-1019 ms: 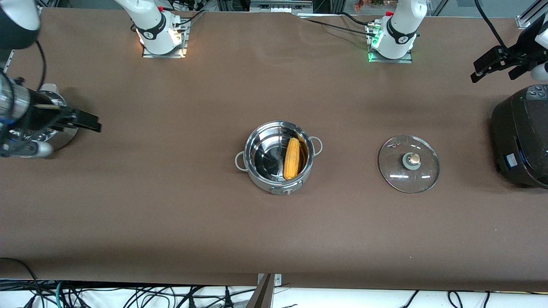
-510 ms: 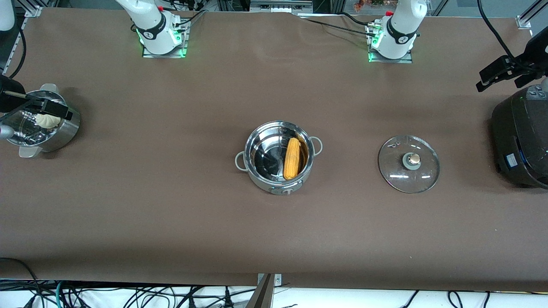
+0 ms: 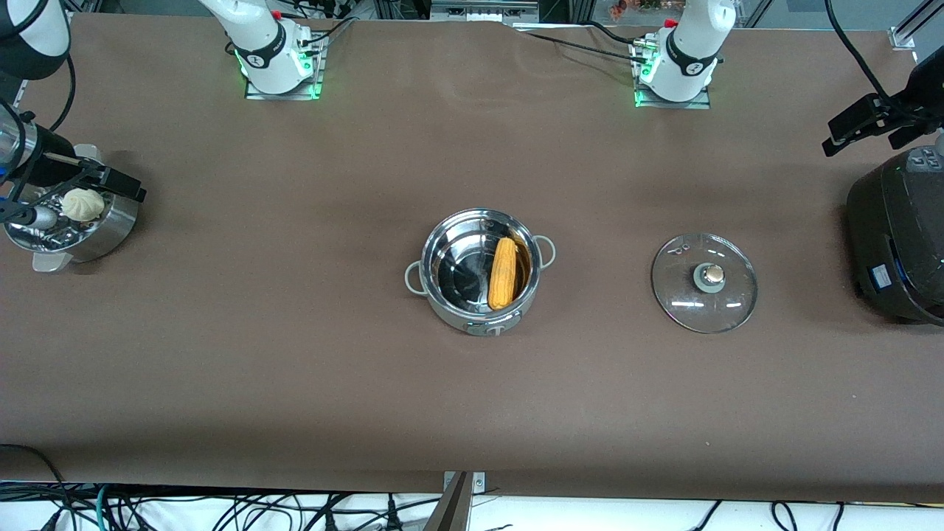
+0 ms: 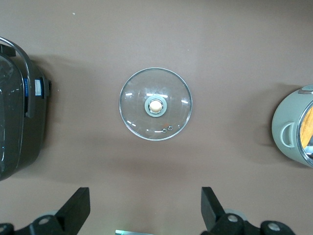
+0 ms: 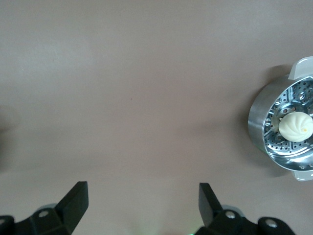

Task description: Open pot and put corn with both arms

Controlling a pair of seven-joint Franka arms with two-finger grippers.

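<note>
Front view: pot (image 3: 479, 271) stands uncovered mid-counter (image 3: 295, 369), corn (image 3: 504, 273) lying inside it; lid (image 3: 704, 282) flat on the counter toward the left arm's end; judged: both steps done, next calls only for parking the arms; left tool (image 3: 863, 125) above the black cooker (image 3: 896, 236), right tool (image 3: 110, 184) over the steamer bowl (image 3: 70, 225) with bun (image 3: 82, 203)
Left wrist view: left tool (image 4: 145, 208) spread apart, empty; lid below, well apart
Right wrist view: right tool (image 5: 143, 205) apart, empty; corn nowhere in sight
</note>
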